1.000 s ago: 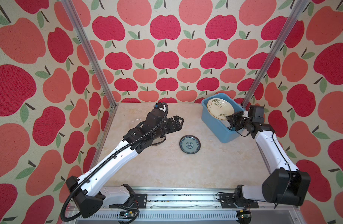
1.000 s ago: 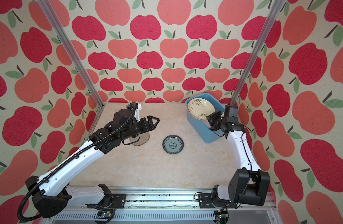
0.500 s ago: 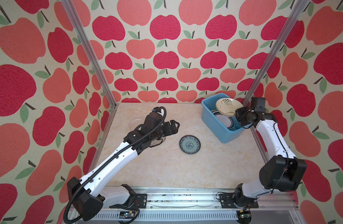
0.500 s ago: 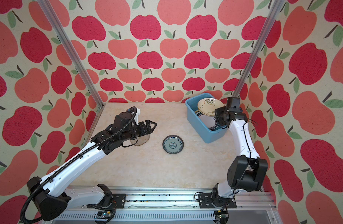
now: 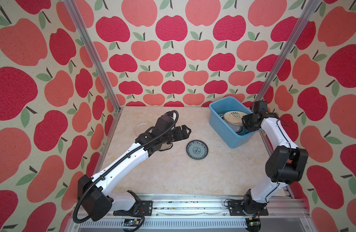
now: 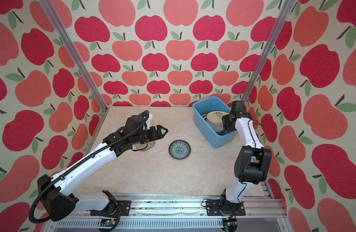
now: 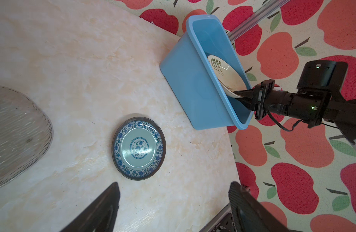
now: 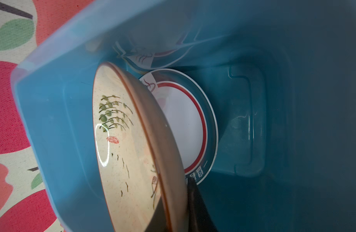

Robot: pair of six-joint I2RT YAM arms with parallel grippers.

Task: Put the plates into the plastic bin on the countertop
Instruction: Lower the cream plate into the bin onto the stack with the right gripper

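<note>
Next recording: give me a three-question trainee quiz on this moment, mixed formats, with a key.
1. Fill in: the left gripper has its jaws ____.
2. True or false: the right gripper is shut on the rim of the tilted cream plate, inside the plastic bin.
3. The blue-patterned plate lies: A) in the bin; B) on the countertop; C) in the left gripper.
Key: 1 open; 2 true; 3 B.

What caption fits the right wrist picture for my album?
Right gripper holds the cream plate tilted inside the blue bin, over a white plate.
</note>
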